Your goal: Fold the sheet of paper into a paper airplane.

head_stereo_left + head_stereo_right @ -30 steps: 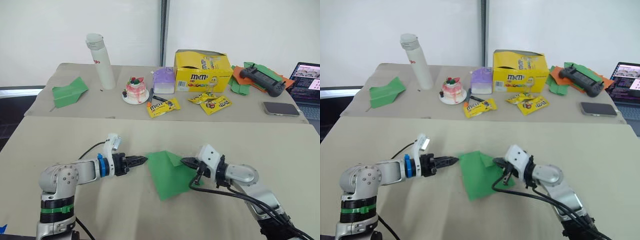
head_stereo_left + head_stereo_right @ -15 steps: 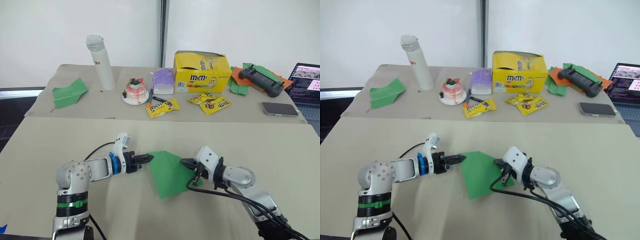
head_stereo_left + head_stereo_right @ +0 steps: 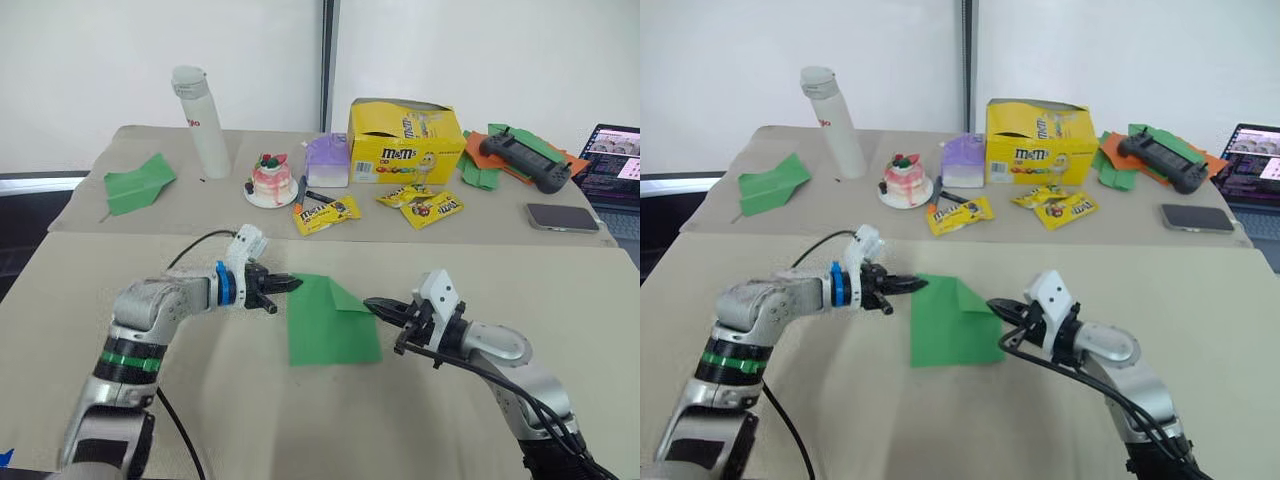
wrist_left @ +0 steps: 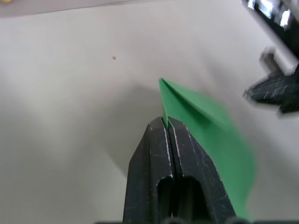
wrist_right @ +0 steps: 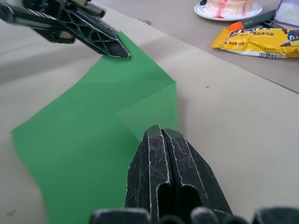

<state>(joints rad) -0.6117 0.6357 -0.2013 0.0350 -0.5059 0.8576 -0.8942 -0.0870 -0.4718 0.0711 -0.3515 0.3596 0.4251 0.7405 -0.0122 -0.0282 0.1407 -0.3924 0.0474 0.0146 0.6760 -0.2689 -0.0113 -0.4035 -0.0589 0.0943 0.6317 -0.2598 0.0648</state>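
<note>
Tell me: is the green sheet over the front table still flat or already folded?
Partly folded. The sheet of paper has one corner turned down into a triangular flap; the rest is unfolded but held up off the table.

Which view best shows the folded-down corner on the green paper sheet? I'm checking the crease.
The right wrist view: the bright-green sheet of paper fills it, with the folded corner flap's edges plain. Both eye views show the whole sheet from above, flap small. The left wrist view shows only its pinched edge.
</note>
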